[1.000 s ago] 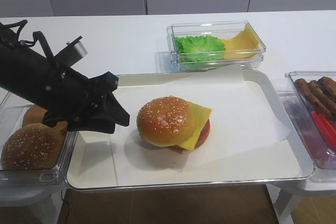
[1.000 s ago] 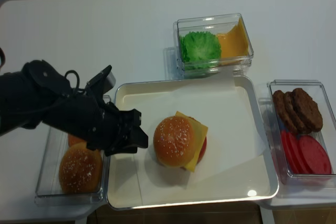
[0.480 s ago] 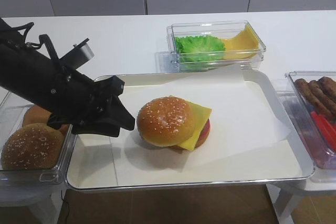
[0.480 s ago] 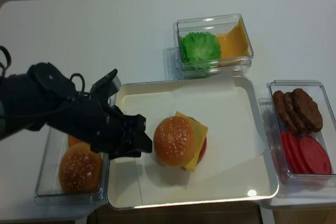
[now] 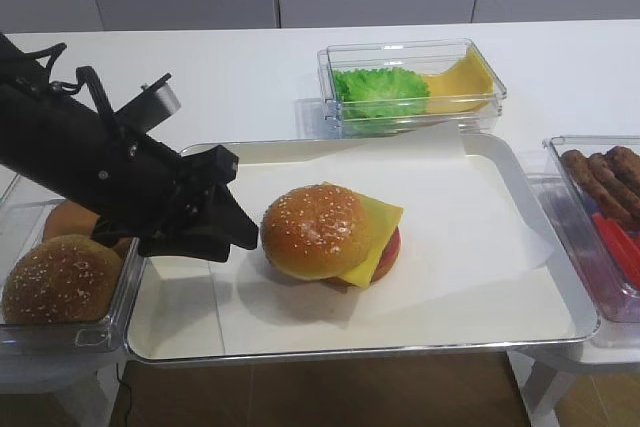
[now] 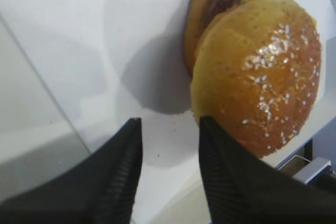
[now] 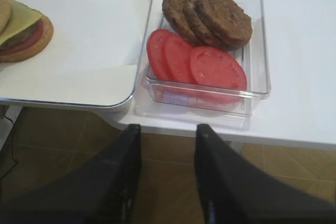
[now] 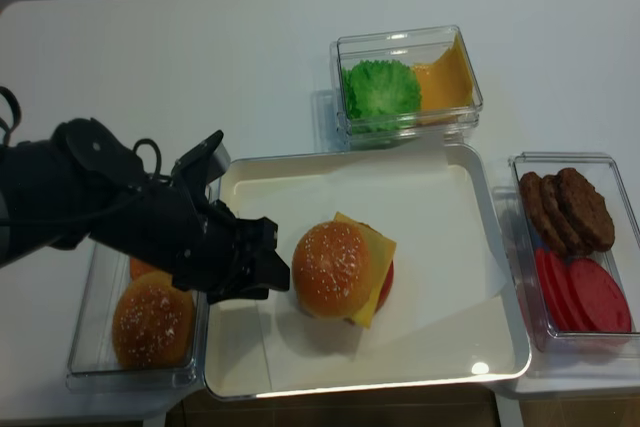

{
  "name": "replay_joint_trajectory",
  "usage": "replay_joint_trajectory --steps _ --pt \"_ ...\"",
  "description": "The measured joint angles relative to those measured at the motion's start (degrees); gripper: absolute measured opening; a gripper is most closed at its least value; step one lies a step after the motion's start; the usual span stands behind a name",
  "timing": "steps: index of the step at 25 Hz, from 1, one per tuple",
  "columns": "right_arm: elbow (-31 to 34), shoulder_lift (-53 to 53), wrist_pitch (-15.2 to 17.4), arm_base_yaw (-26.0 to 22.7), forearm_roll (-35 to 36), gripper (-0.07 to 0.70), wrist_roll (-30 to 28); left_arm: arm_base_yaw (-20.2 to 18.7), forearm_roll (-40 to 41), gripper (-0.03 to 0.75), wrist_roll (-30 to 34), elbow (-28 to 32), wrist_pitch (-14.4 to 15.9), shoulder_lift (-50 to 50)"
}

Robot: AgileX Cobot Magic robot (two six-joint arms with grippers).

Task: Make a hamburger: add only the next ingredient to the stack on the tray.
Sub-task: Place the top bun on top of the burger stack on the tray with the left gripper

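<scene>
On the silver tray (image 5: 400,350), lined with white paper, stands the hamburger stack. A sesame-seeded top bun (image 5: 312,229) rests on its square yellow cheese slice (image 5: 380,219), with tomato and bottom bun showing beneath. My left gripper (image 5: 242,232) sits just left of the stack, open and empty. In the left wrist view the left gripper (image 6: 170,124) frames bare paper, with the seeded bun (image 6: 262,72) beside the right finger. My right gripper (image 7: 169,128) hangs open over the floor, just past the table's front edge.
A clear tub at the left holds another seeded bun (image 5: 60,279) and a smooth brown bun (image 5: 70,219). A back tub holds lettuce (image 5: 380,90) and cheese. At the right a tub holds patties (image 7: 210,17) and tomato slices (image 7: 199,64).
The left gripper has crept a little to the right, closer to the stack, with its jaws still apart. The seeded bun has stayed on the stack.
</scene>
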Motion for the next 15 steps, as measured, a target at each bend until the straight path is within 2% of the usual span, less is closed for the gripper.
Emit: replay_joint_trajectory --steps 15 --pt "0.0 0.0 0.0 0.0 0.0 0.260 0.0 -1.8 0.0 0.276 0.0 0.0 -0.1 0.0"
